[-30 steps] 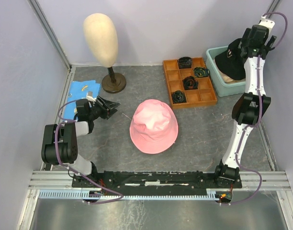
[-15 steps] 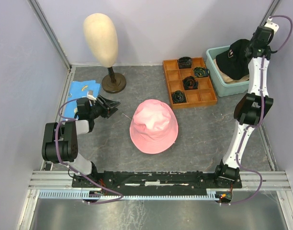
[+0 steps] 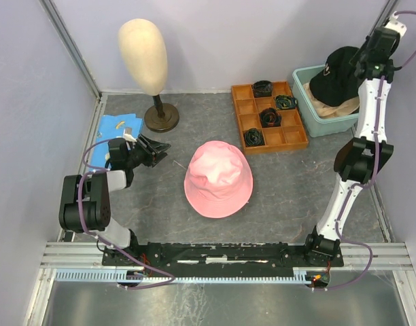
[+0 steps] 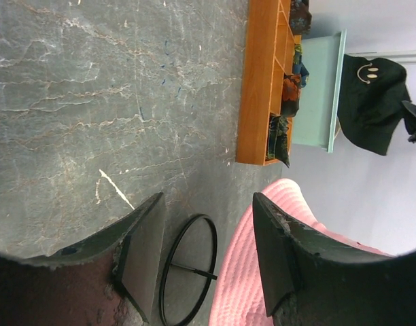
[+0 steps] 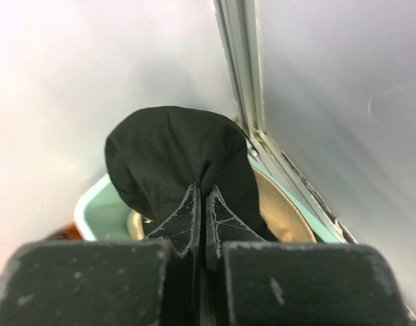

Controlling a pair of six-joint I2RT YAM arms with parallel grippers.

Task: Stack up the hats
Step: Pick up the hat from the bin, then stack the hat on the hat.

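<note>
Raised higher above teal tub (image 3: 308,110) than before, black cap (image 3: 338,73) pinched in closed right gripper (image 5: 202,195), not yet clear of the tub, left gripper (image 4: 206,198) unmoved, spread wide and empty, pink bucket hat (image 3: 218,178) near it on table (image 3: 289,183).

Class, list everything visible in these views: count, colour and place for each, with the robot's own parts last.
pink bucket hat: one, pink, middle of the table.
black cap: one, black, held up, not yet clear of the tub.
beige hat: one, tan, inside the tub.
tub: one, teal, far right corner.
tray: one, orange-brown, left of the tub.
coiled items: four, dark, in separate tray compartments.
mannequin head: one, cream, far left on a brown stand.
blue paper: count unclear, blue, left table edge.
wire ring: one, black, beside the pink hat's brim.
left fingers: two, black, open, empty.
right fingers: two, black, shut on the black cap.
</note>
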